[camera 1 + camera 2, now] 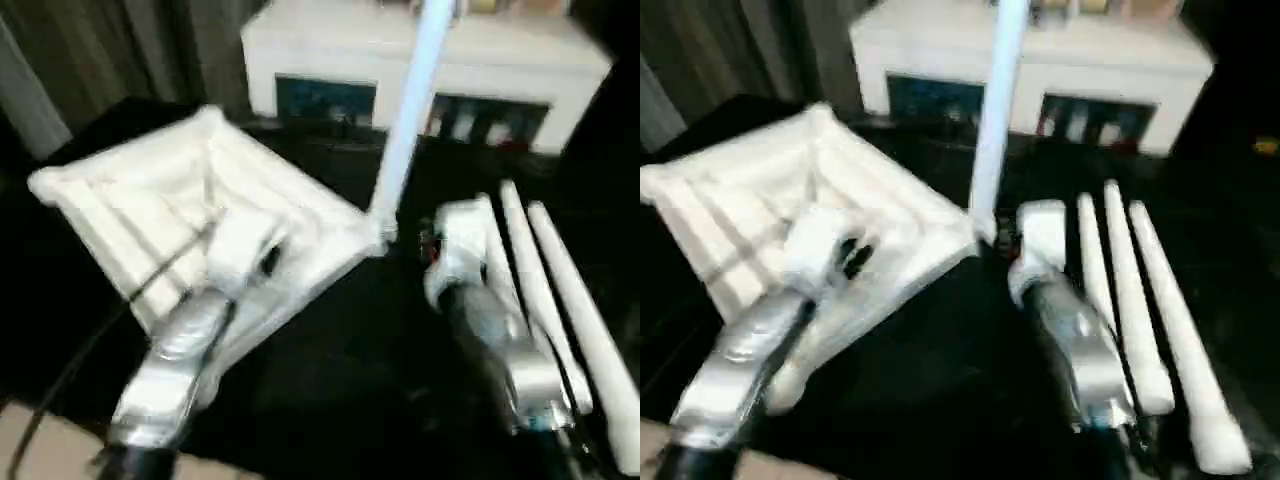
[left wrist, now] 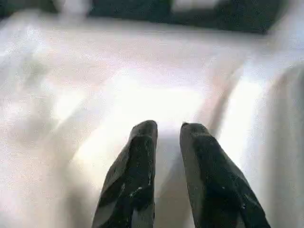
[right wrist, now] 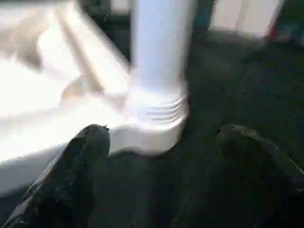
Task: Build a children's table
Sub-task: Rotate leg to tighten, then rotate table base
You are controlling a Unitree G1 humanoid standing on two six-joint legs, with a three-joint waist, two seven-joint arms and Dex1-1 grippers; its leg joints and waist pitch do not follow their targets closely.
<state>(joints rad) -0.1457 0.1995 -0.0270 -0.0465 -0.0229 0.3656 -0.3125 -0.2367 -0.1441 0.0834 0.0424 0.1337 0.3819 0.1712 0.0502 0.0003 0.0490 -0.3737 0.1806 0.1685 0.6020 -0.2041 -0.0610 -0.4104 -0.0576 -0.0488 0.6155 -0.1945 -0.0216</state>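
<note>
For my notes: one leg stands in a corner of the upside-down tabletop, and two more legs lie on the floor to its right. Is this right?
Not quite: three legs lie there, as the right eye view shows. One leg does stand in a corner of the upside-down tabletop.

One table top (image 1: 770, 220), four legs (one upright (image 1: 998, 110), three lying (image 1: 1140, 300)), one cabinet (image 1: 1040, 60).

White ribbed table top (image 1: 150, 200); white legs (image 1: 1160, 310); black claw fingers (image 2: 133, 175).
</note>
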